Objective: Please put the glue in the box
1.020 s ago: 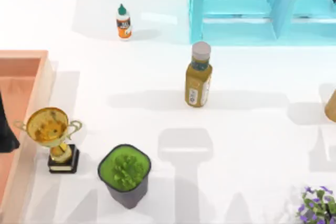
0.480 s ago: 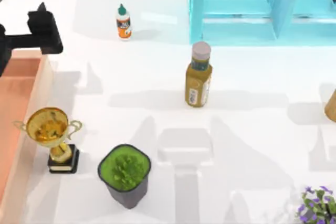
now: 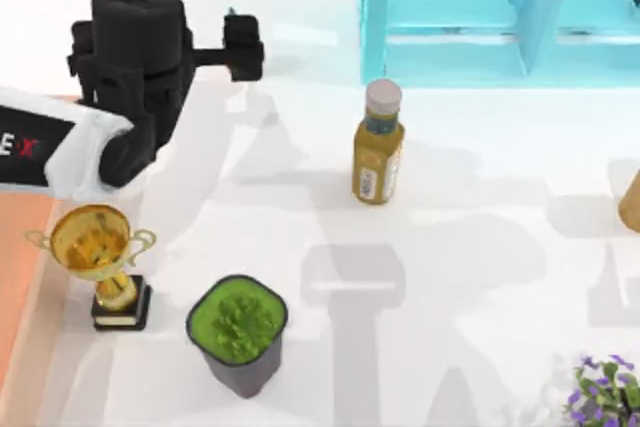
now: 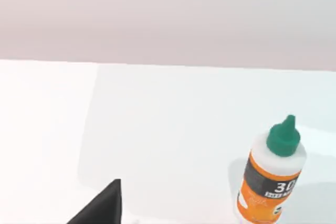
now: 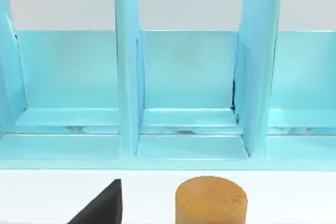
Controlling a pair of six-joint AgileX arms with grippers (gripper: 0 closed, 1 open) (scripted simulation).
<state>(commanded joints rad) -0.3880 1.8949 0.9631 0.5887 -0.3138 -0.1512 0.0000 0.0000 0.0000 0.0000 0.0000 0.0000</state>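
nothing is placed yet: the glue (image 4: pixel 273 179) stands upright on the table at the far side, left of centre, the left gripper (image 3: pixel 243 45) is just above it, finger spread unclear; grasp and carry to the box (image 3: pixel 12 292) remain.

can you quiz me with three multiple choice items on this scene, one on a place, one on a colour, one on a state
1. Where is the left claw?
A. by the glue at the table's far side
B. over the green plant
C. inside the shelf

2. What colour is the glue's cap?
A. grey
B. dark green
C. red

3. How does the mustard-yellow bottle stand?
A. on its side
B. upside down
C. upright

Answers: 1 A, the top view shows the claw reaching there. 2 B, the left wrist view shows a green pointed cap. 3 C, its grey cap is on top.
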